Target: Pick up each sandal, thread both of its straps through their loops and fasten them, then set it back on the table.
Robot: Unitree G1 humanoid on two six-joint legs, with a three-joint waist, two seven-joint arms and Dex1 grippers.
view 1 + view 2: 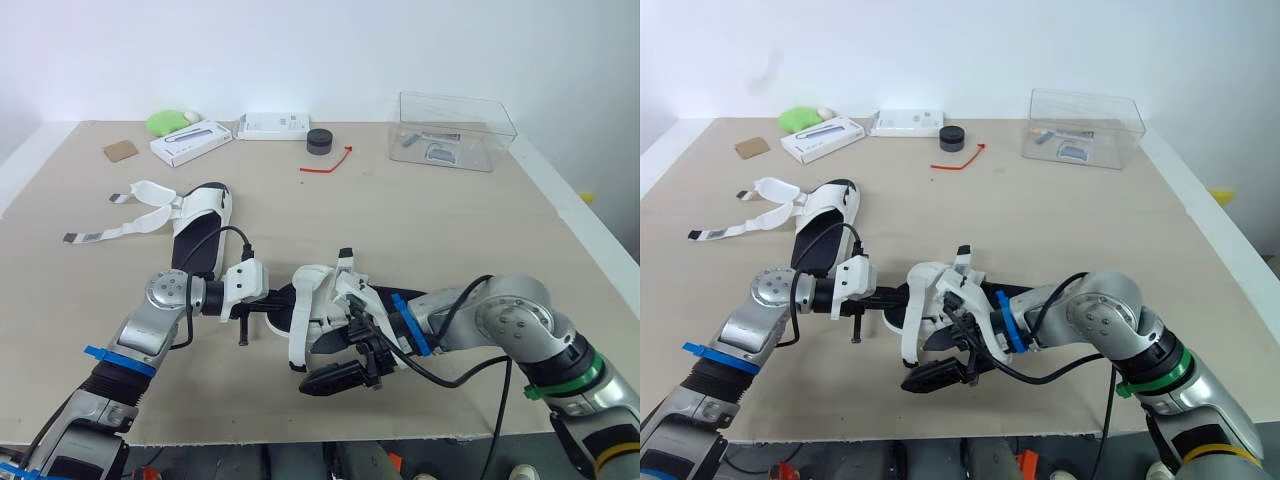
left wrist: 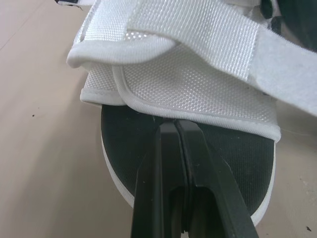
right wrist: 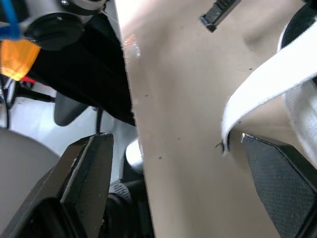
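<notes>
A white sandal with a black footbed [image 1: 322, 303] lies on the table between my two grippers. My left gripper [image 1: 281, 297] is at its toe end, fingers shut, with their tips [image 2: 176, 125] resting on the footbed right against the edge of the white mesh toe strap [image 2: 188, 84]. My right gripper [image 1: 346, 360] is at the sandal's near side, open; a loose white strap end [image 3: 257, 94] hangs between its fingers [image 3: 91, 183]. A second sandal [image 1: 200, 228] lies further back on the left, its straps [image 1: 125, 222] spread out unfastened.
Along the back stand a clear plastic box [image 1: 455, 130], a black round puck [image 1: 319, 141], a red cord [image 1: 328, 163], two white boxes [image 1: 190, 141], a green object [image 1: 165, 122] and a brown card [image 1: 120, 150]. The table's front edge [image 1: 300, 435] is just below the right gripper.
</notes>
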